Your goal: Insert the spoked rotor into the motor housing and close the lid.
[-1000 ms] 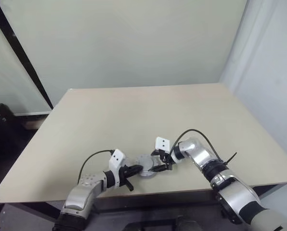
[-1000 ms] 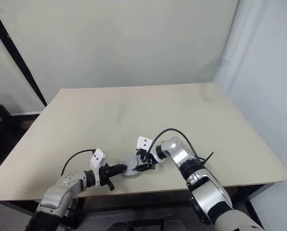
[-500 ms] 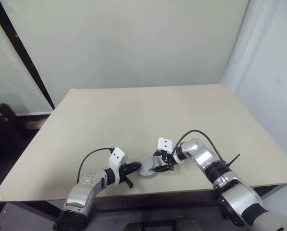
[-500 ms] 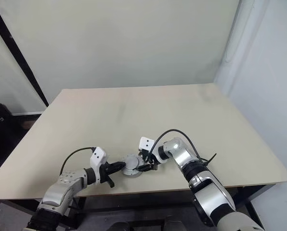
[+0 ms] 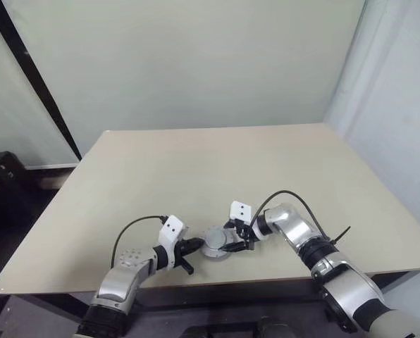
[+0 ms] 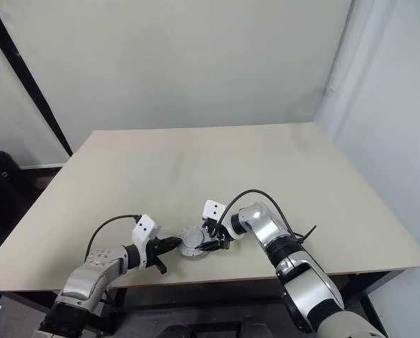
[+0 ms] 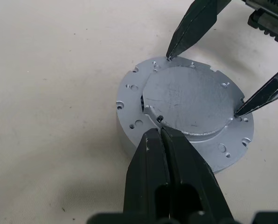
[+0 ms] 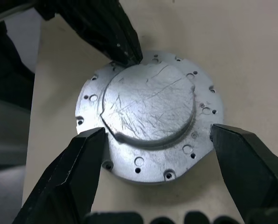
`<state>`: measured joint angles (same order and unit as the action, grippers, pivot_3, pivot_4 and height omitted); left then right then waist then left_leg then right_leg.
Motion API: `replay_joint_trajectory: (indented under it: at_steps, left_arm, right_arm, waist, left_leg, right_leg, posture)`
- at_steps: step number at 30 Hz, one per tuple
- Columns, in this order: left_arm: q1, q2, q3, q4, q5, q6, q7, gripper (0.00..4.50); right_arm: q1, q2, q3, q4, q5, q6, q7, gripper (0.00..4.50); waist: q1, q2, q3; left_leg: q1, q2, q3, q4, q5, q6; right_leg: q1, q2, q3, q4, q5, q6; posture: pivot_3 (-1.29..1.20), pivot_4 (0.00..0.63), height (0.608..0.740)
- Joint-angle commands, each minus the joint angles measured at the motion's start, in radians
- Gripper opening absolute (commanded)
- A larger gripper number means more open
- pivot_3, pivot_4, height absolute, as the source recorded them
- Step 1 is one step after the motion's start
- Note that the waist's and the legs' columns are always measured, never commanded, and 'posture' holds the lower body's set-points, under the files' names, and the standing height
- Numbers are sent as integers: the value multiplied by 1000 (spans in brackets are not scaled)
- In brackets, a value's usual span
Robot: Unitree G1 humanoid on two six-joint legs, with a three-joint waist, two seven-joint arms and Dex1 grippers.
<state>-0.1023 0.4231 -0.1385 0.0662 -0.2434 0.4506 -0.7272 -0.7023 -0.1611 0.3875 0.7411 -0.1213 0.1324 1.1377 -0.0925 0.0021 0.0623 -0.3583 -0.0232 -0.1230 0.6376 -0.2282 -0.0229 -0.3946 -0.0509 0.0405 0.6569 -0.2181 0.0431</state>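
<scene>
A round grey metal piece lies on the table near its front edge. Its top is the lid (image 7: 190,100), a scratched raised disc with a holed flange, sitting on the motor housing (image 7: 123,137), of which a grey side wall shows. The spoked rotor is hidden. My left gripper (image 7: 158,131) is shut, its tip touching the edge of the lid's raised centre. My right gripper (image 8: 157,133) comes from the opposite side and stands open wide, one fingertip (image 8: 94,140) at each side of the lid over the flange. The same group shows in the head view, with the lid (image 5: 215,243) between both grippers.
The beige table (image 5: 210,169) stretches far behind the grippers. Its front edge (image 5: 217,282) runs just below the piece. A black cable (image 5: 287,193) loops over my right wrist.
</scene>
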Motion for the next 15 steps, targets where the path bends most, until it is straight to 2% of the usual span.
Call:
replay_joint_trajectory:
  at_steps: [1, 5, 8, 11, 15]
  left_arm:
    - [-1, -6, -42, 34, 33, 30, 3, 0]
    - [-4, -5, -44, 36, 35, 28, -2, 0]
    - [-8, -4, -48, 41, 38, 24, -5, 0]
    - [-11, -5, -51, 46, 37, 18, -6, 0]
    - [-16, -9, -52, 54, 37, 10, -10, 0]
  right_arm:
    - [-8, -2, -60, -111, 81, 101, 24, 4478]
    - [-4, -9, -131, -218, 170, 299, 9, 4495]
    - [-17, -21, -231, -261, 250, 535, -62, 4495]
    - [-17, -52, -280, -262, 298, 742, -106, 4495]
    - [-7, -70, -357, -211, 344, 905, -199, 4495]
  waist:
    - [2, 1, 0]
    - [7, 1, 0]
    - [16, 1, 0]
    - [23, 1, 0]
    - [22, 1, 0]
  left_leg:
    - [0, 0, 0, 0, 0, 0]
    - [-1, 0, 0, 1, 0, 0]
    - [-1, 0, 0, 1, 0, -1]
    - [-2, 0, 0, 0, 0, 0]
    - [-3, -1, 1, -1, 0, 0]
  right_leg:
    - [0, 0, 0, 0, 0, 0]
    - [0, 0, 0, 0, 0, 0]
    - [0, 0, 0, 0, 0, 0]
    - [-2, -1, 0, -1, 0, 0]
    - [-2, -1, 0, -2, 0, 0]
  posture:
    - [0, 0, 740]
    - [0, 0, 740]
    - [0, 0, 740]
    - [0, 0, 740]
    - [0, 0, 740]
